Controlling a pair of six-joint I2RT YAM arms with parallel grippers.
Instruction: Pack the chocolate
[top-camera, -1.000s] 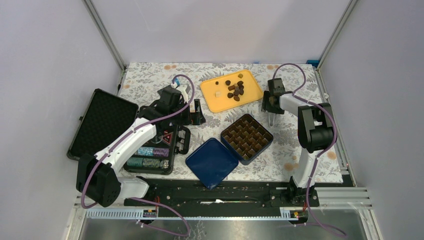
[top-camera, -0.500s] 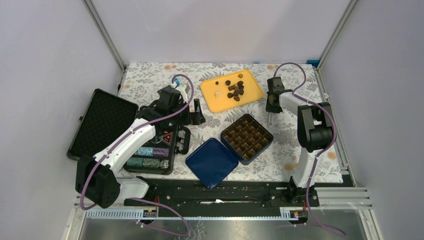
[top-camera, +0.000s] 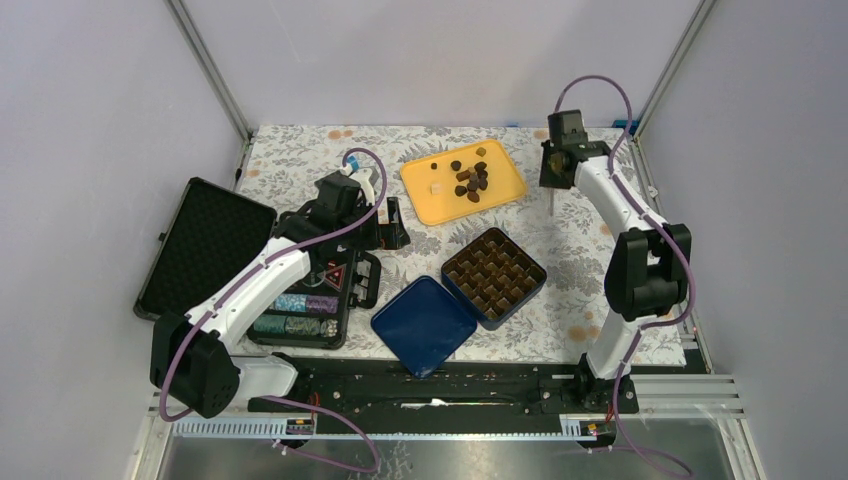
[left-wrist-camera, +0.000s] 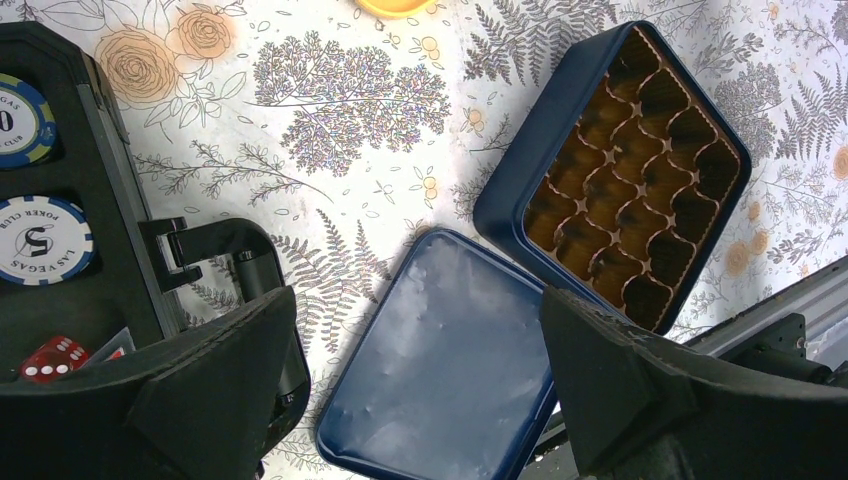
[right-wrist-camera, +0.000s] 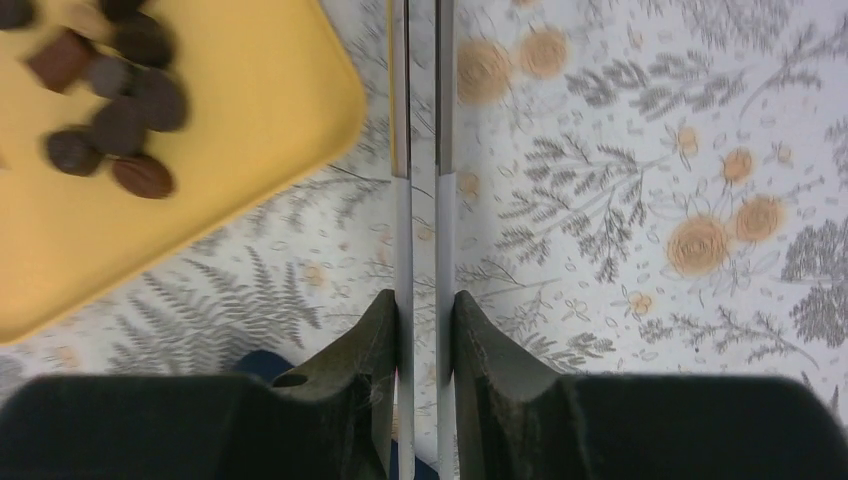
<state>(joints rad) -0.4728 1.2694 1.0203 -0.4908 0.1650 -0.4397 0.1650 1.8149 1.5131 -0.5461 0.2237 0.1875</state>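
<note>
A black poker case (top-camera: 200, 245) lies open at the far left of a floral tablecloth (top-camera: 300, 160). In the wrist view, its striped poker chips (left-wrist-camera: 40, 240) and a red die (left-wrist-camera: 45, 362) sit just left of the left gripper (left-wrist-camera: 415, 300). This gripper hovers with its two dark fingers spread wide apart and nothing between them. Below its gap lies a flat blue lid (left-wrist-camera: 440, 370). Touching the lid's right corner is a blue tin (left-wrist-camera: 520, 180), fitted with a brown-gold insert of small cups. Beyond the tin, farther from the arm bases, sits a yellow tray (top-camera: 425, 205). The chocolate (top-camera: 470, 180) is clustered on the tray's right half, and a pale cream piece (top-camera: 435, 186) lies apart on its left half. The right gripper (right-wrist-camera: 425, 300) hangs just right of the tray, above the cloth. Its fingers are clamped on thin metal tweezers (right-wrist-camera: 401, 200). The two blades run straight out from the fingers with a narrow gap between them. In the right wrist view the chocolate lies left of the blades, near their far end. The blade tips run out of that view.
</note>
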